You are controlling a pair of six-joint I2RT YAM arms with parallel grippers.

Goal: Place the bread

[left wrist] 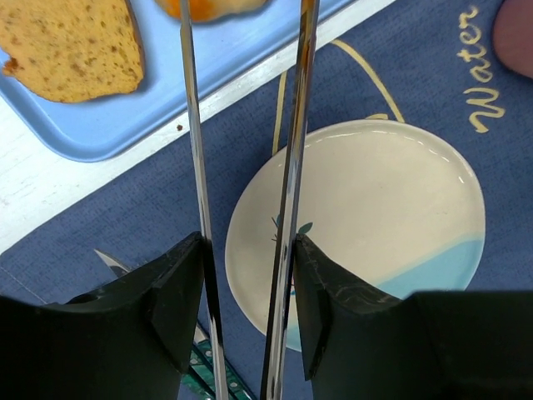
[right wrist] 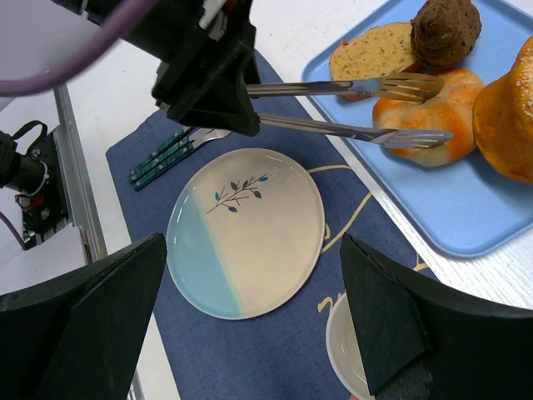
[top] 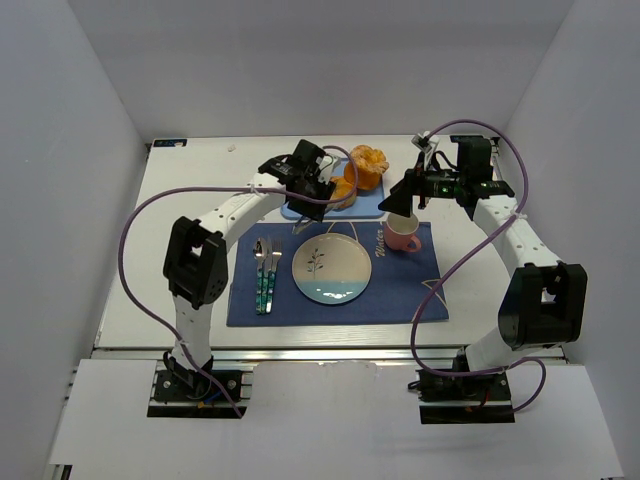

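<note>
Left gripper [right wrist: 416,112], forks narrowly parted, hovers over the bread [right wrist: 420,117] on the tray [right wrist: 466,225], apparently ungripped; plate [right wrist: 246,229] at half past five awaits.

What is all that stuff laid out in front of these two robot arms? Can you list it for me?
bread: 1, glossy golden-yellow ring roll, on the tray under the fork tips
bun: 1, larger, orange, tray's right side
bread slice: 1, flat tan, on the tray
brown pastry: 1, dark brown, swirled, behind the roll
tray: 1, light blue, at the far edge of the mat
plate: 1, cream with a blue band and leaf sprig, empty, mat centre
cup: 1, pink, right of the plate
cutlery: teal-handled pieces, left of the plate
placemat: 1, dark blue
left gripper: holding two long forks, apart, at the roll
right gripper: black, open, above the cup
</note>
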